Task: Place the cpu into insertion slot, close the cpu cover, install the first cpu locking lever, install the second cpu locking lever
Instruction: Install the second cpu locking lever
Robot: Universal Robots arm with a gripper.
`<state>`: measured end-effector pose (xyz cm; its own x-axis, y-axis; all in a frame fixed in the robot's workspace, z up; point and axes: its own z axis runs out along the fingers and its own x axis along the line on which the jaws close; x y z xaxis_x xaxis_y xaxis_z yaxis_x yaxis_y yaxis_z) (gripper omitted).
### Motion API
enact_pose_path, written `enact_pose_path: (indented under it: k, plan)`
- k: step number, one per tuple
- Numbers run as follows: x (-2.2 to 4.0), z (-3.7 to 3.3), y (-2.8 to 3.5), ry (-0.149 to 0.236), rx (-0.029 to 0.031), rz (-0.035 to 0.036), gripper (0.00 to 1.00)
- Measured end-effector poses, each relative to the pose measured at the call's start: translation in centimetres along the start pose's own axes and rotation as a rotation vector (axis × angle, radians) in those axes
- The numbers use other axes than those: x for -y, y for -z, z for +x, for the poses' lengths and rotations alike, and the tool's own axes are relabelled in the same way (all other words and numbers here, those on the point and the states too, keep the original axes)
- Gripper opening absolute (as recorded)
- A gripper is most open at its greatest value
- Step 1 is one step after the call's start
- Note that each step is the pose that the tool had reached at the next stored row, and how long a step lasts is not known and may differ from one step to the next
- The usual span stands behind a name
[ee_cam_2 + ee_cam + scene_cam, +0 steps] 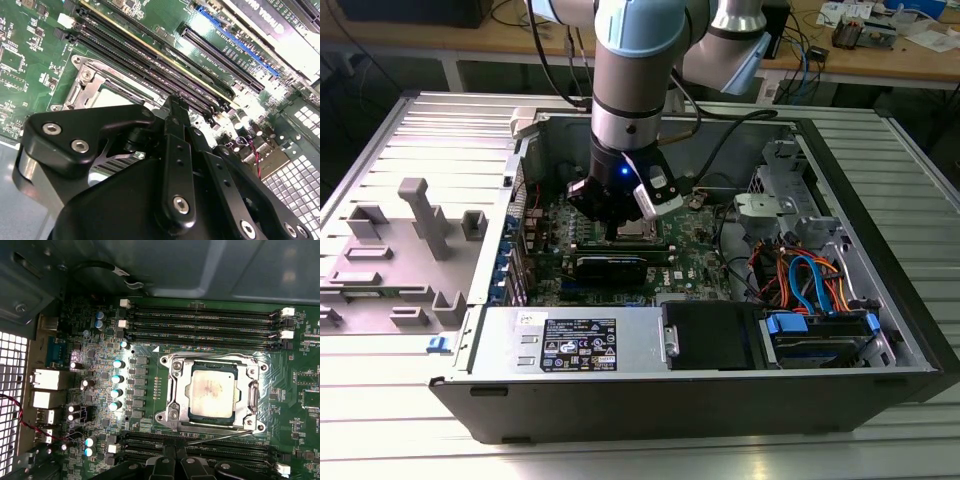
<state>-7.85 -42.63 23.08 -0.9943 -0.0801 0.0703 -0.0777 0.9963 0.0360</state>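
The cpu (212,392) sits in the insertion slot (176,395) under the closed cpu cover (252,371), just beyond the gripper (172,107) (grip state unclear); lever work seems in hand, needing precise hooking

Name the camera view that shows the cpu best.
The first wrist view: the cpu lies fully visible in its socket, framed by the cpu cover. The second wrist view shows a pale corner behind the gripper; the exterior view has the arm over it.
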Motion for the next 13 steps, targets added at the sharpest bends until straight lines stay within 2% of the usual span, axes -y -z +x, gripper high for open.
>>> enact_pose_path:
  k: [5, 7, 11, 13]
  plan:
    - [0.01, 0.00, -0.01, 0.000, 0.0000, -0.0002, 0.11]
    - [0.26, 0.02, 0.01, 0.000, 0.0000, -0.0011, 0.11]
    - [0.34, 0.04, 0.01, 0.000, 0.0000, -0.0012, 0.11]
    - [0.33, 0.22, -0.03, 0.001, 0.0001, -0.0013, 0.11]
